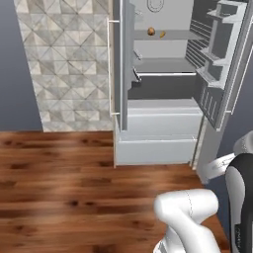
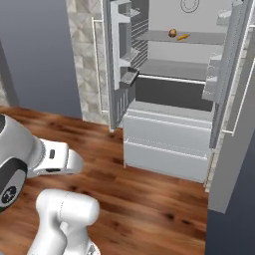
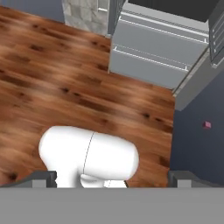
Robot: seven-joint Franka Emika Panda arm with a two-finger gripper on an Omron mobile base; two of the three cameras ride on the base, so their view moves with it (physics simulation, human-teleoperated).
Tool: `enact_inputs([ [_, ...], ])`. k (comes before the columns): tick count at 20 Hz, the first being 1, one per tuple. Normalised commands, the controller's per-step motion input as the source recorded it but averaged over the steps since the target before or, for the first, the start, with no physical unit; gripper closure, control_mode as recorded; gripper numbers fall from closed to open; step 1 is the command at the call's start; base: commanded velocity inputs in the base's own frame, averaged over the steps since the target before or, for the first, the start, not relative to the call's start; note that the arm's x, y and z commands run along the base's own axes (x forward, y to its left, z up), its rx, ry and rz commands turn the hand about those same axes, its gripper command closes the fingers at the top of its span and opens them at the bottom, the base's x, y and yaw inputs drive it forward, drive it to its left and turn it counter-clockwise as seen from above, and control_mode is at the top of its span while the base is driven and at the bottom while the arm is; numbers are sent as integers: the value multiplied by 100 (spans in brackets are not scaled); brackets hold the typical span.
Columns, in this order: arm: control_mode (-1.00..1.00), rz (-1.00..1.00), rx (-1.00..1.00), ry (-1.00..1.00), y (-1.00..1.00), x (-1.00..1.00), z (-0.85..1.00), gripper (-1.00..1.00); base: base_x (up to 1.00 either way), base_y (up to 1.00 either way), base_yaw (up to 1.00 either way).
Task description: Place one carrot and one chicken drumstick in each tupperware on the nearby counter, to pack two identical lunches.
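The open grey fridge point(image 1: 163, 99) stands on a reddish-brown wood-plank floor point(image 1: 64, 183). Its upper shelf point(image 1: 168, 35) carries 2 small things side by side near the back: a round brown item point(image 1: 151, 32) on the left and an orange carrot-like piece point(image 1: 162, 34) just to its right, close together. In the right base view they sit at the same spots, brown item point(image 2: 172, 33) left of orange piece point(image 2: 183, 36). The shelf below point(image 2: 174, 69) is bare grey. 2 closed drawers point(image 2: 167, 144) sit at the bottom, by the floor.

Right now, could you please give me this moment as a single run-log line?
stage: facing open fridge | food: two small items on upper shelf | fingers: open, empty | packing: not yet begun
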Motion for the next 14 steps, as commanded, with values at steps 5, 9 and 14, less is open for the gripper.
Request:
enact_inputs([
  [5,100,0,0,0,0,0,0,-100,68,-35,-3],
  [9,100,0,0,0,0,0,0,-100,46,-47,-1],
  [14,100,0,0,0,0,0,0,-100,38,-42,0],
])
